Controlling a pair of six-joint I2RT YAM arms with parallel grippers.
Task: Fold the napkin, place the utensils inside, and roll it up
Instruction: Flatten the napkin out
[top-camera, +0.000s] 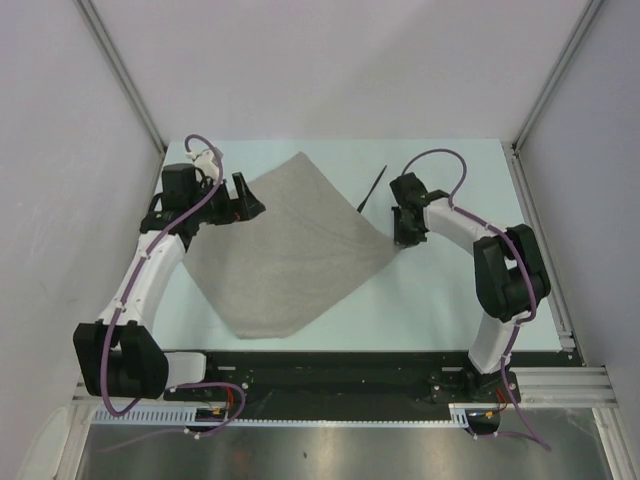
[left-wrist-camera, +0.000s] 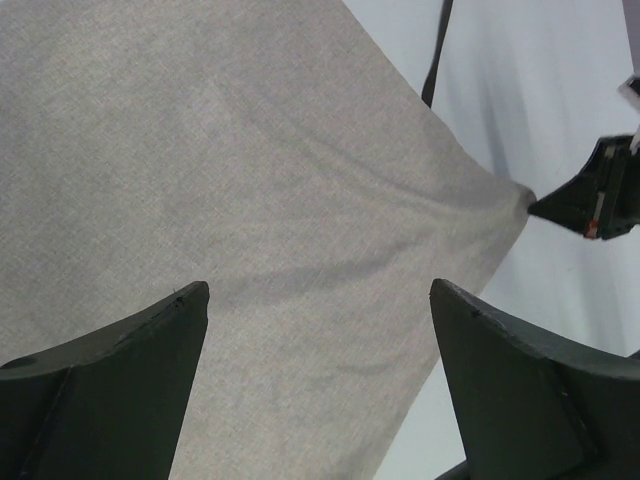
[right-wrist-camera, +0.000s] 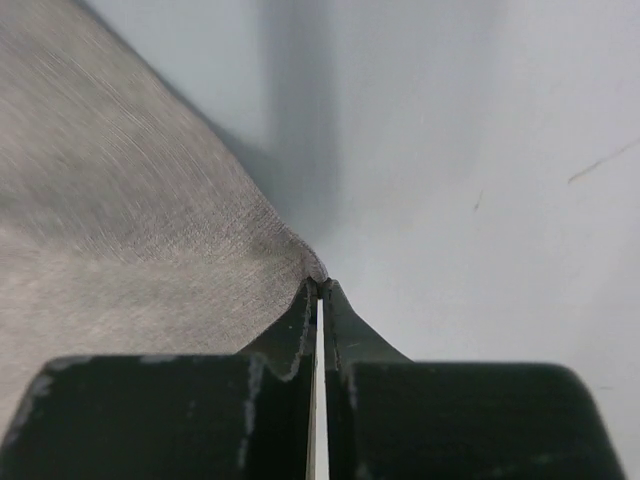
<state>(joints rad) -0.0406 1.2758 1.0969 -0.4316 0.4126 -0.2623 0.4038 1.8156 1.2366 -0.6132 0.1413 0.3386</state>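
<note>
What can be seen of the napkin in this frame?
The napkin is a plain grey-beige woven cloth, unfolded, lying as a diamond on the table. Its right corner is pinched in the shut right gripper, with soft creases running toward it. The open left gripper hangs over its left side, not touching it. A black utensil lies by its far right edge.

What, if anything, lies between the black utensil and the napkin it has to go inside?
Nothing visible does. The utensil lies on the table, its near end reaching the far-right edge of the napkin. The right gripper, shut on the napkin's right corner, sits beside that path.
</note>
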